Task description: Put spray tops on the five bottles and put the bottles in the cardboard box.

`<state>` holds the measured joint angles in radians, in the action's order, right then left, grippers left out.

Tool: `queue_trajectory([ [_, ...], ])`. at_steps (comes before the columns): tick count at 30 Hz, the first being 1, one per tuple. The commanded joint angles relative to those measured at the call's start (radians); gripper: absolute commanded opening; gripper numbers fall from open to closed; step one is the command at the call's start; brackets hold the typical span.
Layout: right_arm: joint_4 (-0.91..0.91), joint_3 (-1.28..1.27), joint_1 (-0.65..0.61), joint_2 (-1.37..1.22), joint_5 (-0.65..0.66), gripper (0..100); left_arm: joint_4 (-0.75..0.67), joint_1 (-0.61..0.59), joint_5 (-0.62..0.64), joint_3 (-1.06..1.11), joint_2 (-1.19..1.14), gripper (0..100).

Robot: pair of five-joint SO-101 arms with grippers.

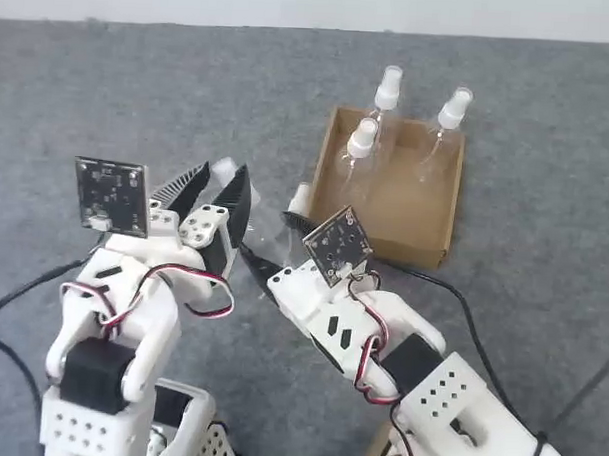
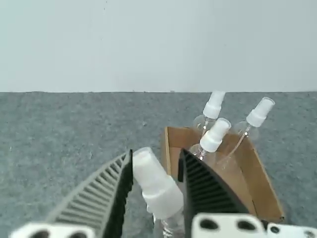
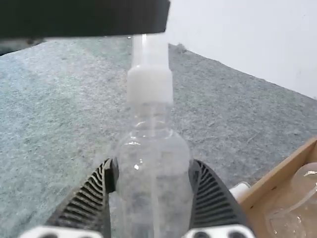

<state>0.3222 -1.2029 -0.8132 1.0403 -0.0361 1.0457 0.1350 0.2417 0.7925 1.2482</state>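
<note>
Cardboard walls mark the box [image 1: 416, 250], which stands right of centre and far on the grey desk [image 1: 109, 91]. Three bottles [image 1: 354, 175] stand upright in it, each with a white spray top fitted: two along the far wall, one nearer and to the left. That part of the job looks done.

A fourth bottle [image 3: 151, 198], clear and upright, is outside the box, near it on its left. Whether it rests on the desk I cannot tell. The right gripper [image 3: 152, 171] has it by the body, jaws closed onto both sides. A top [image 2: 157, 186] sits on its neck. The left gripper [image 2: 156, 157] is at that top from the near left, jaws partly open with the top between them. They are around it, but whether they grip it is hard to make out. I cannot tell whether the top is fully seated, so I judge this to be the fitting step for bottle four.

A small white piece [image 1: 300, 199] lies touching or just beside the box's left wall. It may be a fifth top, but it is too small to be sure.

Count: one box, four bottles, four tops on necks, one possible loose top, two arms. Left to do, by my reckoning: finish this top, set bottle four in the box, then cap and box a fifth.
</note>
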Motion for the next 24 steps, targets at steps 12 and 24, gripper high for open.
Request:
queue_trajectory([
  [12,-0.021,-0.006,0.012,0.039,-0.014,0.6,-0.032,-0.144,-0.018,-0.082,-0.229,13],
  [24,-0.021,-0.006,0.012,0.039,-0.014,0.6,-0.023,0.023,-0.060,-0.031,-0.241,7],
])
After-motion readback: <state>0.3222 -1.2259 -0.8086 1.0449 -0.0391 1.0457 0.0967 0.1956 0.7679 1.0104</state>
